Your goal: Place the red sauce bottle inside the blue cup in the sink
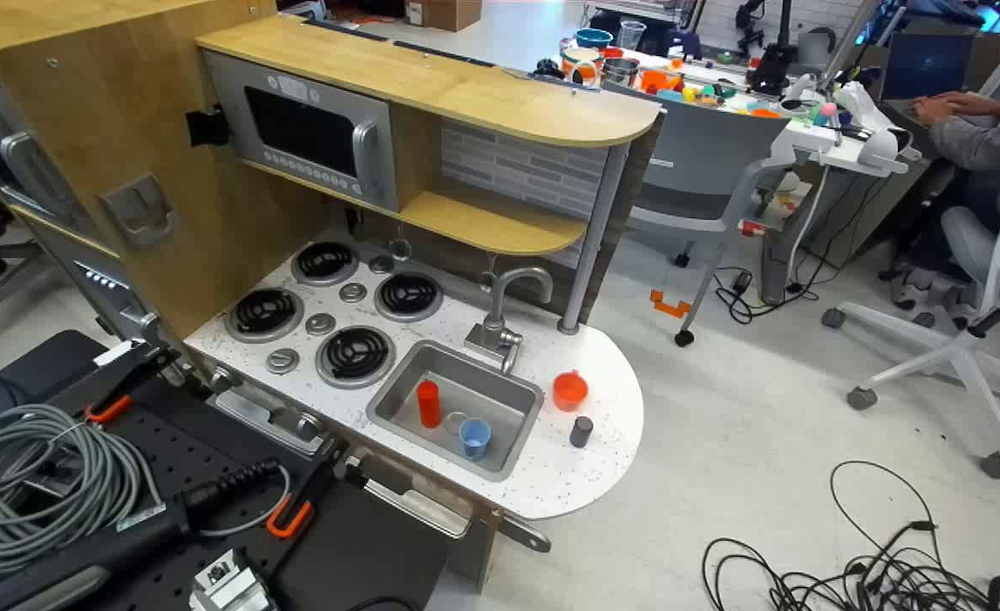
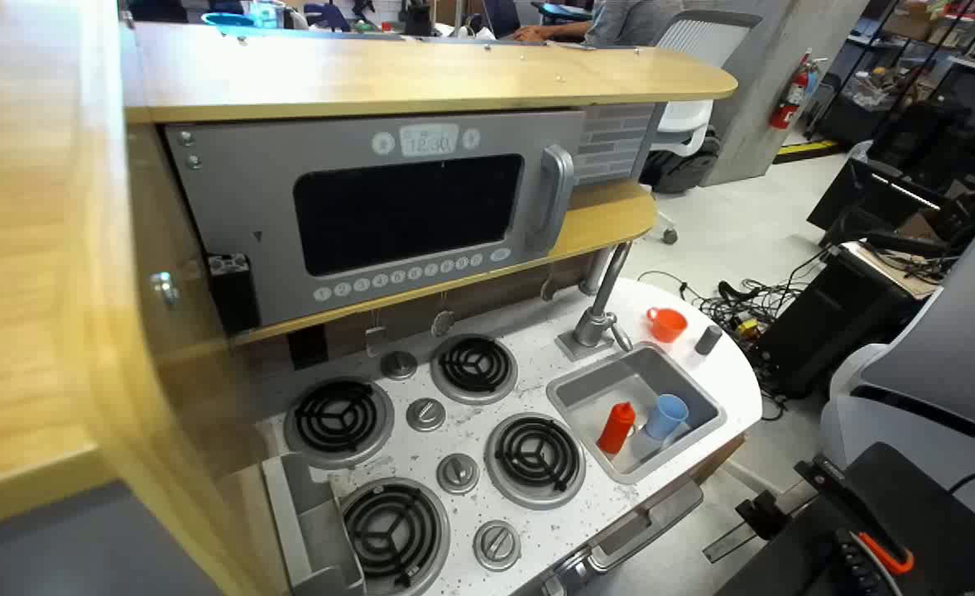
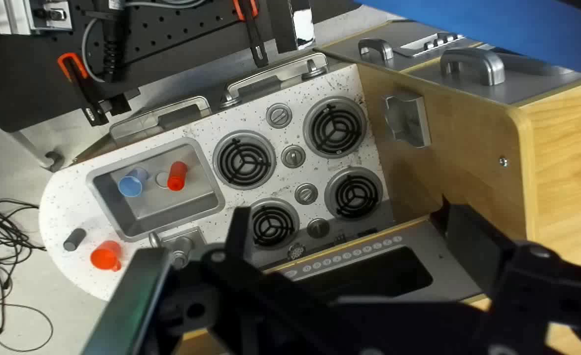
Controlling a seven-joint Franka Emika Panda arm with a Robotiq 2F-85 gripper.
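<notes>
The red sauce bottle [image 1: 429, 405] stands upright in the sink [image 1: 493, 392]; it also shows in an exterior view [image 2: 617, 429] and in the wrist view [image 3: 176, 176]. The blue cup [image 1: 474, 440] is in the same basin, beside the bottle with a small gap; it also shows in an exterior view [image 2: 666, 416] and in the wrist view [image 3: 132, 182]. I see nothing inside the cup. My gripper [image 3: 349, 214] is open and empty in the wrist view, its fingers wide apart, well away from the sink. It is not visible in either exterior view.
A faucet [image 1: 500, 305] rises behind the sink. A red-orange cup [image 1: 570, 390] and a dark grey cylinder [image 1: 581, 431] stand on the counter beside it. Black burners [image 2: 535, 460] lie on the other side. A microwave [image 2: 421, 215] and wooden shelf [image 1: 500, 222] overhang the counter's back.
</notes>
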